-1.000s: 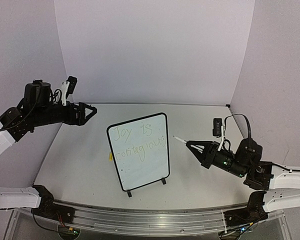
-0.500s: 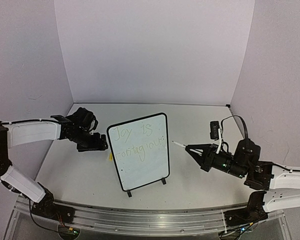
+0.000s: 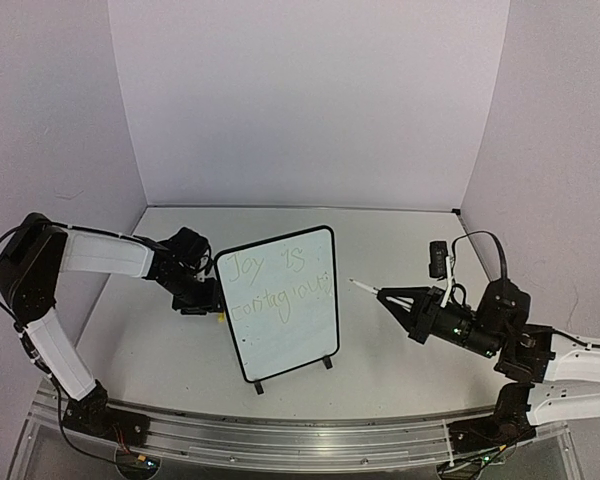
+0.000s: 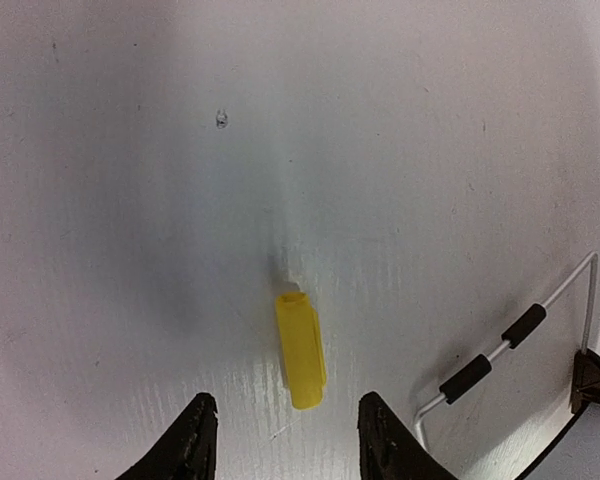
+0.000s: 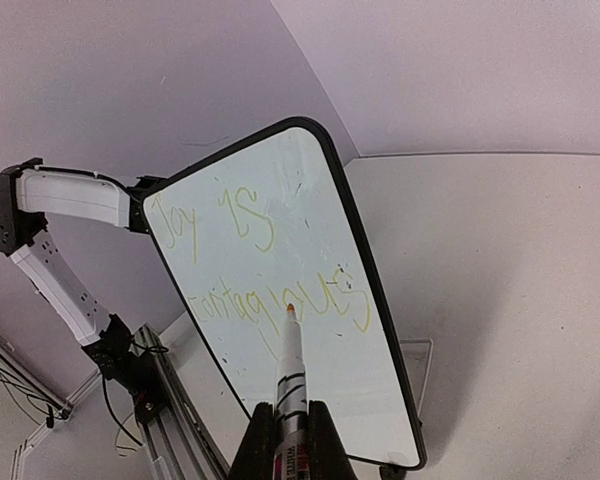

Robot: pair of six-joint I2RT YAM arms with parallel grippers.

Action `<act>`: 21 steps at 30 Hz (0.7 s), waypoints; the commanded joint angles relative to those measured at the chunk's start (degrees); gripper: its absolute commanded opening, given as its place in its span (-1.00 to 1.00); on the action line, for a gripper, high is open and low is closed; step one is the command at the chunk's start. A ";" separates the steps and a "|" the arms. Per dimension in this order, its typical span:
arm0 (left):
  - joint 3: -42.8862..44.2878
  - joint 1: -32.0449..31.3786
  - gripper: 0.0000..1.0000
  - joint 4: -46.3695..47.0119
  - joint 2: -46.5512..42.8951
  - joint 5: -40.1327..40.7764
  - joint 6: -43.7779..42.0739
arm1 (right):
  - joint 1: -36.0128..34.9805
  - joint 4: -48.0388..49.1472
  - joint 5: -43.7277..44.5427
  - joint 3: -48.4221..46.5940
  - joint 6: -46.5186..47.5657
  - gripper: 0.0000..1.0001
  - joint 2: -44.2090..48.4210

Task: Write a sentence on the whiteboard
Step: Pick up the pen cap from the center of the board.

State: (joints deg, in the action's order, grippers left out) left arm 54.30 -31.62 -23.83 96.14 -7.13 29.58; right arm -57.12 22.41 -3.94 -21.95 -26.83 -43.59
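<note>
Left gripper (image 3: 204, 298) low at the table (image 3: 400, 235), just behind the whiteboard's (image 3: 285, 345) left edge; jaws apart, gripping nothing. Wrist view looks straight down: both fingers (image 4: 192, 445) flank the near end of a small yellow cap (image 4: 300, 348) lying on the table; no contact seen. White wire with black sleeves (image 4: 500, 350) off to the right of the cap.

Left arm: upper link rises steeply from its base to a high elbow at far left; white forearm runs right and slightly down to the board; wrist bent downward.

Right gripper (image 3: 384, 295) closed on a marker (image 3: 365, 288); marker sticks out level, tip aimed left at the board's right edge, clearly apart from it. Right arm: low and stretched from the right side, forearm near the table, wrist in line with the marker.

Whiteboard upright on its two feet, mid-table between the grippers, face toward the arms' bases. Sentence (image 3: 280, 285) on the upper half in two faint yellow-green lines: "Joy is" over "contagious"; lower half bare.
</note>
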 commanded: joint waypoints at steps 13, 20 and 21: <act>6.30 -0.35 -0.49 -1.54 7.73 0.41 -1.64 | 0.30 0.35 0.67 1.14 -0.49 -1.00 0.68; 5.38 -0.87 -0.57 -3.05 7.40 1.59 -1.57 | 0.26 0.35 0.97 1.35 -0.50 -1.00 0.49; 5.36 -0.94 -0.57 -3.16 7.50 1.55 -1.63 | 0.26 0.35 0.99 1.38 -0.50 -1.00 0.50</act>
State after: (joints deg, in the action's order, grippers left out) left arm 58.81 -31.97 -24.45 103.26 -7.12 28.38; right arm -57.12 21.71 -3.87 -20.82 -27.05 -43.36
